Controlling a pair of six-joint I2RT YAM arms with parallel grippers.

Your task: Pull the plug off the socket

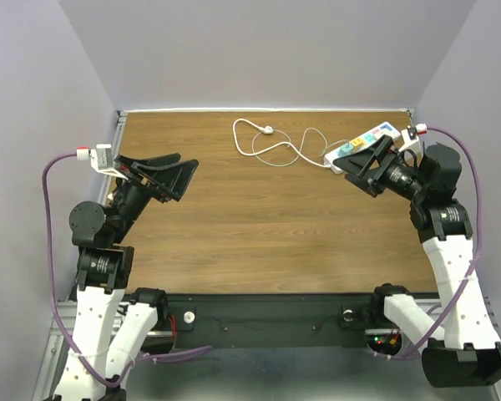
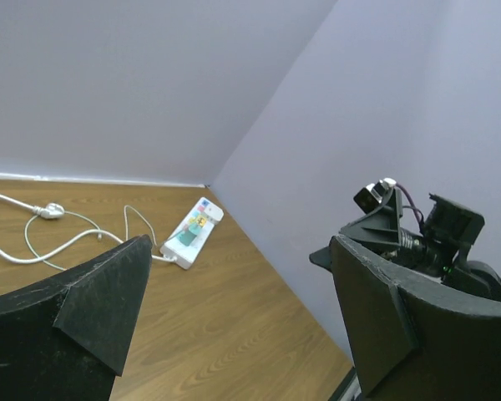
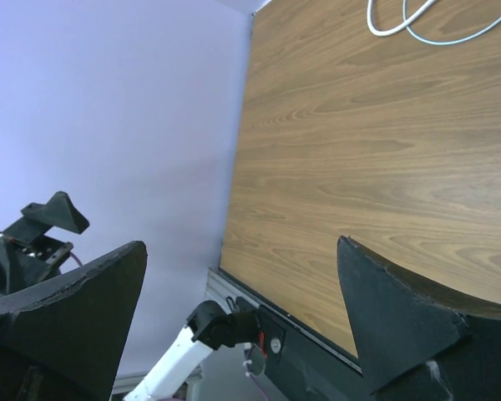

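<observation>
The socket [image 1: 369, 139], a long white power strip with coloured outlet faces, lies at the far right of the table; its near end is partly hidden behind my right gripper [image 1: 361, 164]. It also shows in the left wrist view [image 2: 190, 231]. A thin white cord [image 1: 284, 149] loops from it across the back of the table and ends in a white plug [image 1: 268, 129] lying loose on the wood, apart from the strip; the plug also shows in the left wrist view [image 2: 52, 210]. My right gripper [image 3: 242, 292] is open and empty above the strip. My left gripper [image 1: 180, 170] is open and empty at the left, raised [image 2: 234, 309].
The wooden table [image 1: 259, 234] is walled at the back and both sides. The cord's loops [image 3: 417, 25] lie at the back middle. A black rail [image 1: 267, 317] runs along the near edge between the arm bases.
</observation>
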